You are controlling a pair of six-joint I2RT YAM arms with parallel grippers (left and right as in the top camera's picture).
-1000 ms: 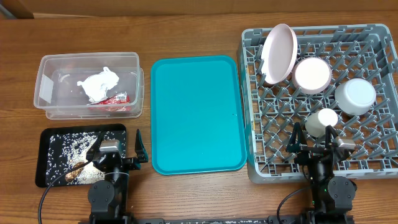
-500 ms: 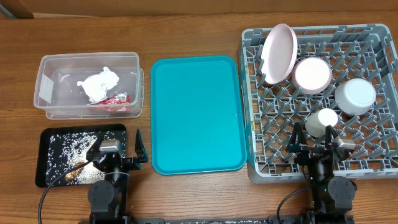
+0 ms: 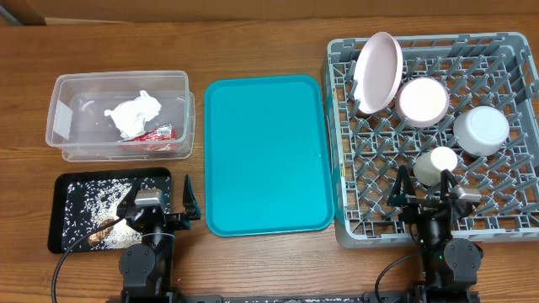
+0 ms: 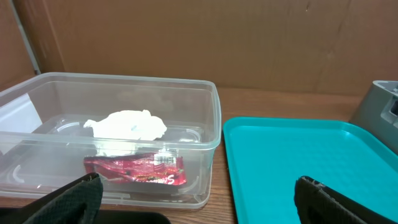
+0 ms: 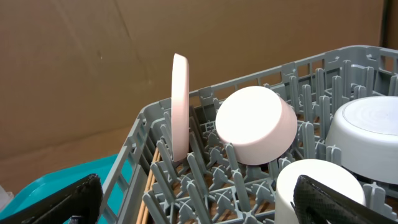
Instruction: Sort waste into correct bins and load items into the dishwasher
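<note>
Left gripper (image 3: 158,202) and right gripper (image 3: 425,190) are seen spread open and empty, waste (image 3: 135,116) is held in the clear bin (image 3: 118,77), dishes (image 3: 423,99) are racked in the dishwasher rack (image 3: 505,39); the cup (image 3: 440,162) just ahead of the right gripper could be knocked if that arm is advanced carelessly.

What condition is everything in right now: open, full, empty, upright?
Left claw, open, empty.
Right claw, open, empty.
Blue tray, empty.
Clear bin, holds tissue and red wrapper.
Black tray, strewn with rice.
Plate, standing on edge in rack.
Pink bowl, tipped on its side.
White bowl, upside down.
Cup, sitting in rack.
</note>
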